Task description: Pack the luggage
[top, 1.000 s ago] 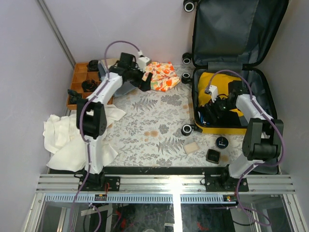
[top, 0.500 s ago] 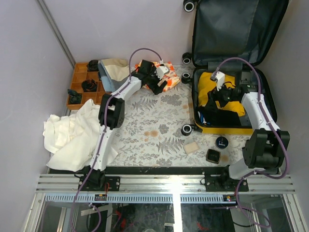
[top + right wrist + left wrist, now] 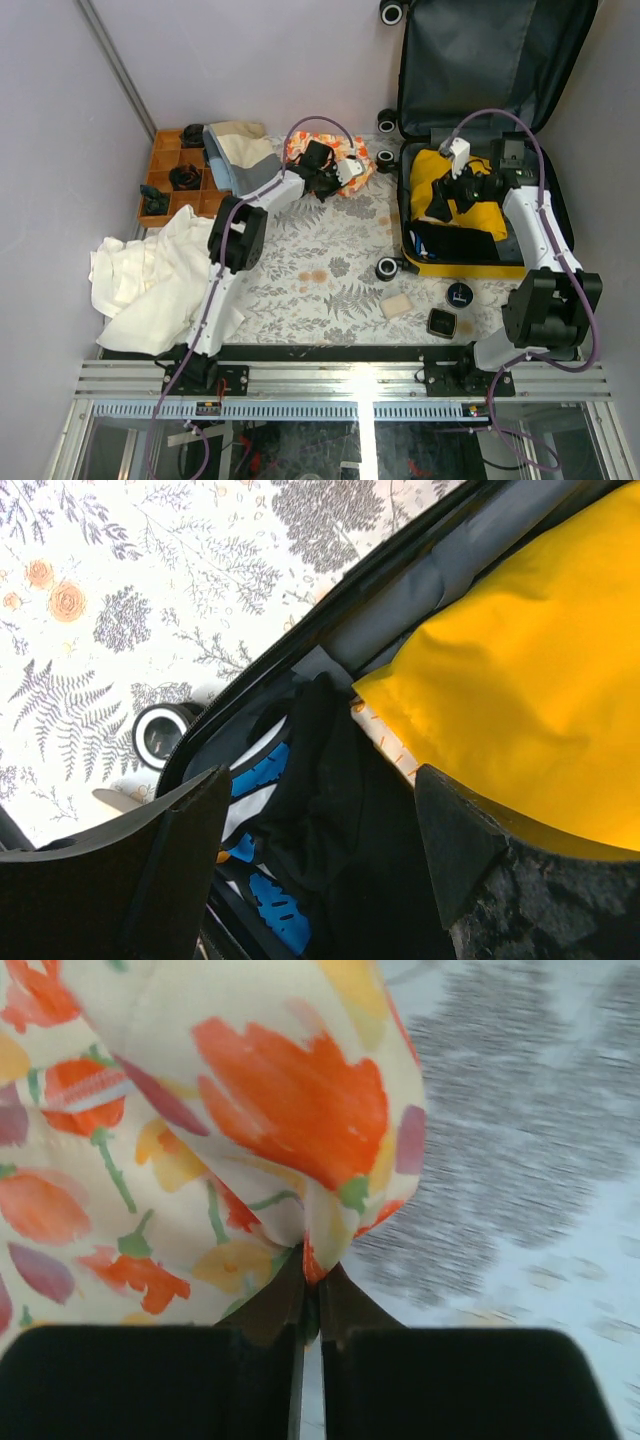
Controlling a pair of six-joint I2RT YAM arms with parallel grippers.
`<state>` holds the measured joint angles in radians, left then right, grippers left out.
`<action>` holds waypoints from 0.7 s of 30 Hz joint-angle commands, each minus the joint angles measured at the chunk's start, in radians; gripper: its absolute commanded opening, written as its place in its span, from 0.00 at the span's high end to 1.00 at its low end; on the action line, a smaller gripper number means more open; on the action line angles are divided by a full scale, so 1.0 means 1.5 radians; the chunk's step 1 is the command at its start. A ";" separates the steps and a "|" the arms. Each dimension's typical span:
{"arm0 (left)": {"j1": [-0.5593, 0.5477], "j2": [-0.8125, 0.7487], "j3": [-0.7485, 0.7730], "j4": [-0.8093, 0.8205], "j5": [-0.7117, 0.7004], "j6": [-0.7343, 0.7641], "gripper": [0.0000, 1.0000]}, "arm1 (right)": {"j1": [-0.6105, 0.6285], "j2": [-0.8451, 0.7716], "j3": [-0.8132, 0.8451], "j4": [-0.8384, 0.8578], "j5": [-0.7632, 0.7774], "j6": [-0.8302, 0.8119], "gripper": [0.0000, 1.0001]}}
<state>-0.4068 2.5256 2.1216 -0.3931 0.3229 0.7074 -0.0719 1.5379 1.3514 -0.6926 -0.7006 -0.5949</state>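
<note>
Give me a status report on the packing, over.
Left gripper shut on orange-flowered cream cloth, not yet packed. Right gripper open, empty, over yellow garment in open yellow hard-shell suitcase. Only that gripper above the opening.

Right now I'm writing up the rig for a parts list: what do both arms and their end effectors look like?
The left arm and right arm share white links, black joints, and a looping purple cable. A small white box sits at each wrist. The end effector fingers are black.
</note>
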 commanded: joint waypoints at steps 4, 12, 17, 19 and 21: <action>-0.080 -0.191 -0.250 -0.006 -0.026 -0.120 1.00 | -0.002 0.011 0.069 0.002 -0.022 0.023 0.19; -0.105 -0.434 -0.597 0.018 0.014 -0.246 0.70 | 0.009 0.040 0.089 0.006 -0.051 0.056 0.20; -0.043 -0.609 -0.721 0.052 0.236 -0.265 0.31 | 0.065 0.061 0.099 0.025 -0.035 0.086 0.22; 0.022 -0.661 -0.744 0.097 0.308 -0.249 0.28 | 0.093 0.071 0.103 0.033 -0.027 0.099 0.22; 0.065 -0.665 -0.703 0.066 0.325 -0.179 0.27 | 0.125 0.079 0.104 0.040 -0.010 0.108 0.24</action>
<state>-0.4385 1.6005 1.0168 -0.3813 0.5987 0.3531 0.0311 1.6451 1.4567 -0.6769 -0.7231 -0.4873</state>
